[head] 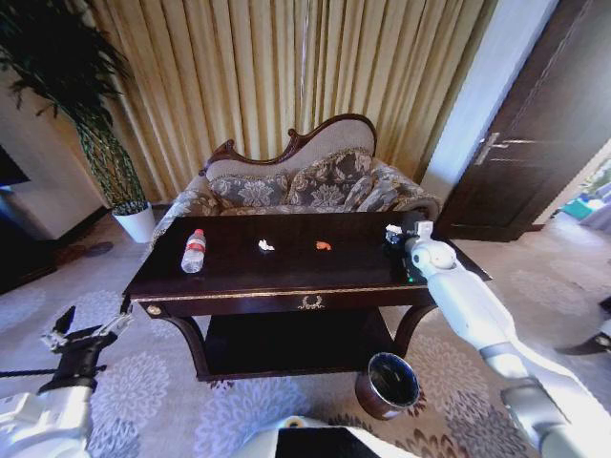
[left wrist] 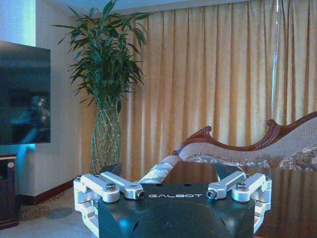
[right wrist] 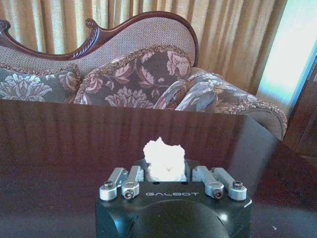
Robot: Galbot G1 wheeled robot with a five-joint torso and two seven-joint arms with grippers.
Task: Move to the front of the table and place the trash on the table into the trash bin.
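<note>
My right tool (right wrist: 167, 174), pinching a white scrap (right wrist: 164, 158) over the bench's (head: 286, 277) right end, sits beyond the trash bin (head: 389, 384), which stands on the floor nearer me; left tool (left wrist: 171, 181) spread, idle.

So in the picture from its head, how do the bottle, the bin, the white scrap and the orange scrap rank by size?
Largest to smallest in the head view:
1. trash bin, though it sits nearest the camera, which inflates it
2. bottle
3. white scrap and orange scrap, which look alike, so I won't rank them
</note>
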